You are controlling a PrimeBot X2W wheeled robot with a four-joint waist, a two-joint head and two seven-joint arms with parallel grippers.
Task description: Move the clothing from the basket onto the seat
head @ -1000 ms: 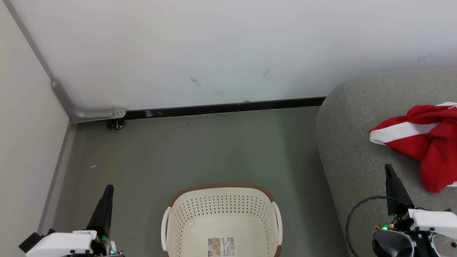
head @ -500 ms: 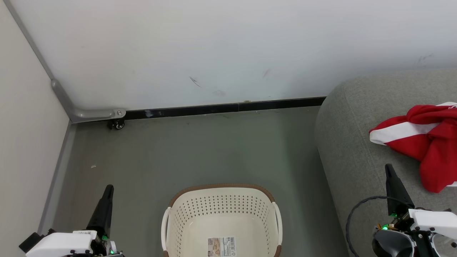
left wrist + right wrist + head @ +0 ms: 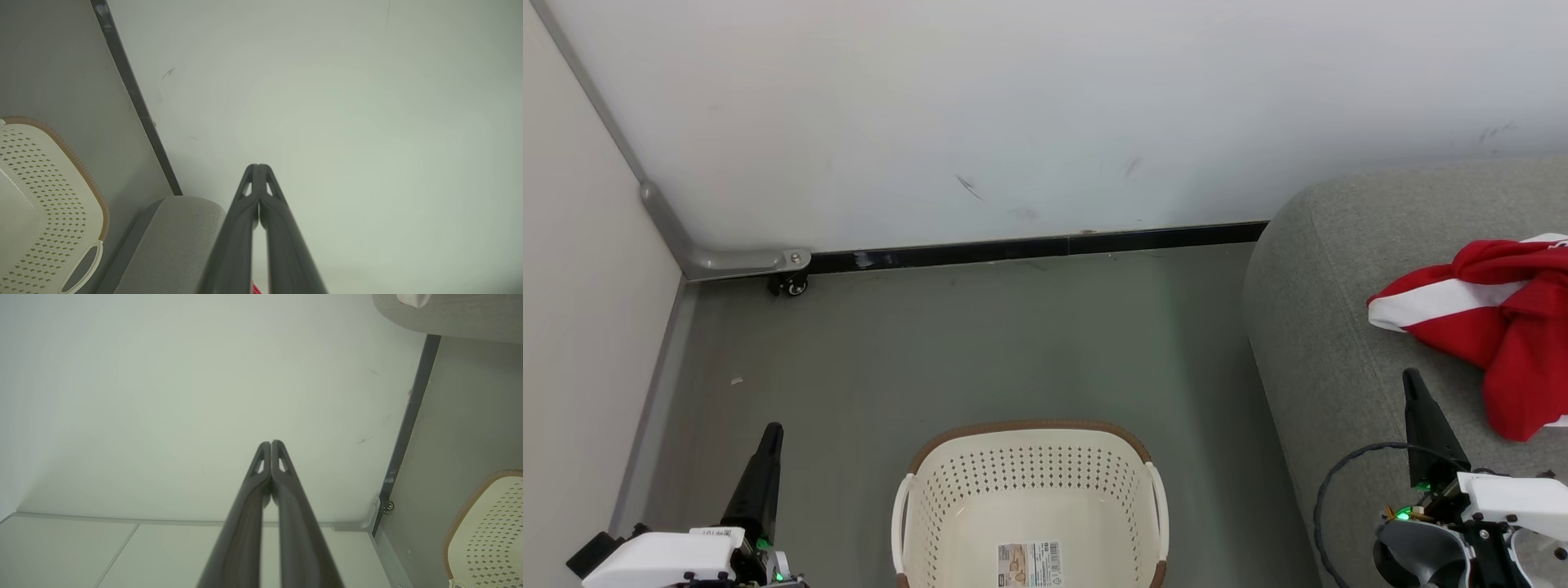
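You'll find the soft bright red clothing [image 3: 1503, 327] with broad white stripes bunched at the right edge of the head view, lying on the large grey upholstered seat [image 3: 1323, 327]. Your right claw [image 3: 1410, 377] sits at the lower right with its fingers pressed together on nothing. Its tip is just left of and below the clothing, not touching it. The oval cream perforated plastic basket [image 3: 1029, 465] with a brown rim stands on the grey floor [image 3: 980, 343] at bottom centre, with a paper label [image 3: 1029, 563] inside. Your left claw [image 3: 774, 430], at the lower left, is likewise closed tight and empty, well apart from the clothing.
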